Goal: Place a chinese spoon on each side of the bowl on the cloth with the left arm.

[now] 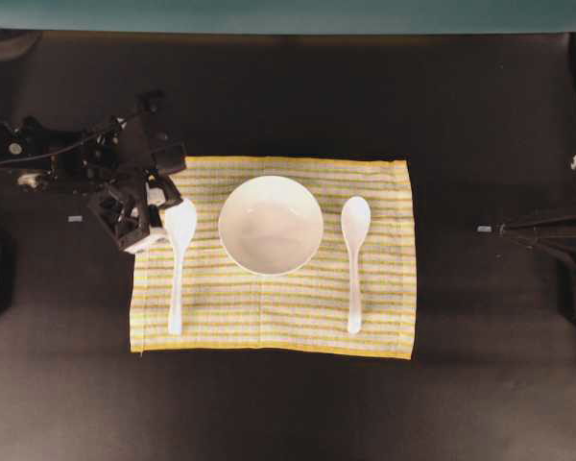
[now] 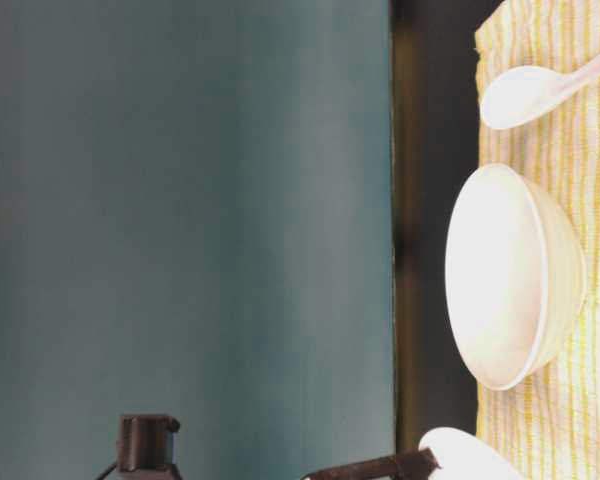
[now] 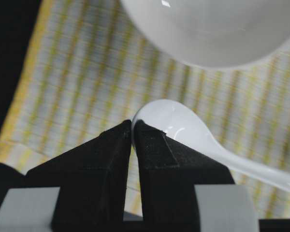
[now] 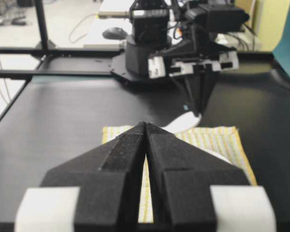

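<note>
Spoons: two glossy white point(image 1: 178, 264) point(image 1: 354, 259) | bowl point(image 1: 271, 225) between | left end effector point(image 3: 133, 129) closed on left spoon's scoop rim

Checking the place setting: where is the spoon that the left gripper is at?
In the overhead view that spoon lies on the cloth left of the bowl, handle pointing toward the near edge, with the left gripper shut on its scoop's rim.

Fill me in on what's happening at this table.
A place setting is being laid. A white bowl sits mid-cloth, with a Chinese spoon on its right and another spoon on its left. The left hand is shut on the rim of the left spoon's scoop. The right hand is shut, empty, back from the cloth.
</note>
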Controlling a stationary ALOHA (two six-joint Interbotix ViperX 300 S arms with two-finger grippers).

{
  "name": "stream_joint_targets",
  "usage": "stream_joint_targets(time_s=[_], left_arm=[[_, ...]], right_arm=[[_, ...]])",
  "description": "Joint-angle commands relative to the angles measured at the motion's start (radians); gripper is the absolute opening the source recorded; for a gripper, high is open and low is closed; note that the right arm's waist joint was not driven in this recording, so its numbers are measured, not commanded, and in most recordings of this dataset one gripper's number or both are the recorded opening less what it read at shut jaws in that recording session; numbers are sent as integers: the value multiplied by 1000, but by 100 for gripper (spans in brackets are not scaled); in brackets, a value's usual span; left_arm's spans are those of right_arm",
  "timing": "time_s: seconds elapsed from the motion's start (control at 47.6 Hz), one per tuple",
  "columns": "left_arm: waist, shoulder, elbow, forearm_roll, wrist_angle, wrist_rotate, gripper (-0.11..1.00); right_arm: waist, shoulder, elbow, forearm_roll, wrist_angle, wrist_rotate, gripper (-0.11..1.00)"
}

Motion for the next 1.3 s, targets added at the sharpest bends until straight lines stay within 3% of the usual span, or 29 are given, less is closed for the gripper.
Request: stream_joint_targets(time_s=[0.0, 0.483, 0.589, 0.757, 0.799, 0.904, 1.009, 1.282], left_arm=[[29, -2, -6, 3, -28, 3, 3], [21, 0, 66, 3, -109, -40, 7], [17, 0, 84, 3, -144, -44, 29], [6, -2, 110, 3, -236, -43, 80], [6, -3, 110, 3, -247, -43, 87], [-8, -6, 106, 3, -249, -52, 86], [-77, -51, 86, 3, -230, -58, 85], [-198, -295, 89, 3, -187, -103, 85]], right_arm=[[0, 8, -6, 2, -6, 6, 0], [0, 9, -2, 2, -3, 8, 0], [0, 9, 0, 2, -6, 8, 0], [0, 9, -2, 2, -8, 8, 0], [0, 9, 0, 2, -8, 8, 0], [0, 9, -2, 2, -8, 8, 0], [0, 8, -2, 2, -5, 8, 0], [0, 8, 3, 2, 3, 8, 0]])
